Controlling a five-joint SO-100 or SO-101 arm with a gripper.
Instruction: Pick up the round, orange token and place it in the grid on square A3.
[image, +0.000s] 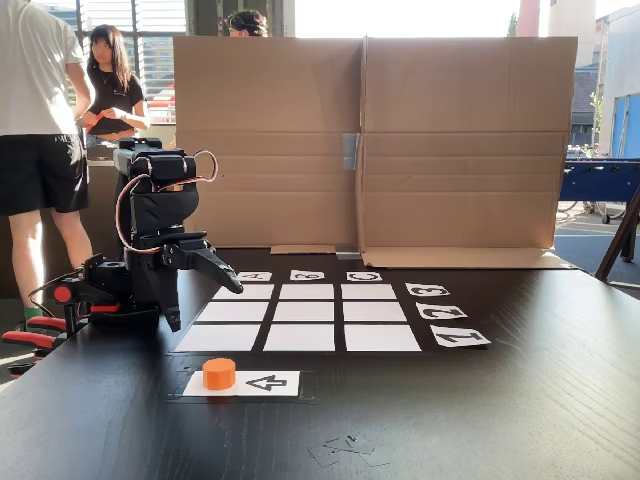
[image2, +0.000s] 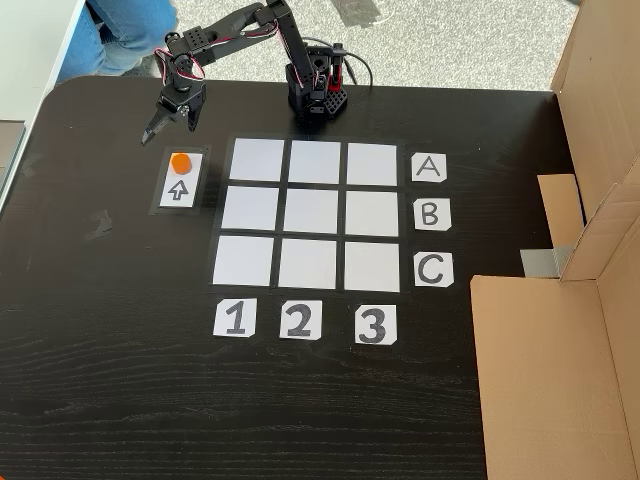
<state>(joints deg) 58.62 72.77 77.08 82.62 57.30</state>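
The token (image2: 180, 161) sat just below the fully open, empty fingers (image2: 160, 128), near the counter's (image2: 120, 380) left edge in the top-down fixed view.

The arm (image: 160, 215) is built from matte black plastic segments on a black base (image2: 318, 100) at the table's far edge in the top-down fixed view. Red and white cables loop along its joints. Orange-red clamps (image: 40, 338) flank it. The gripper (image2: 160, 125) has black, tapered fingers.
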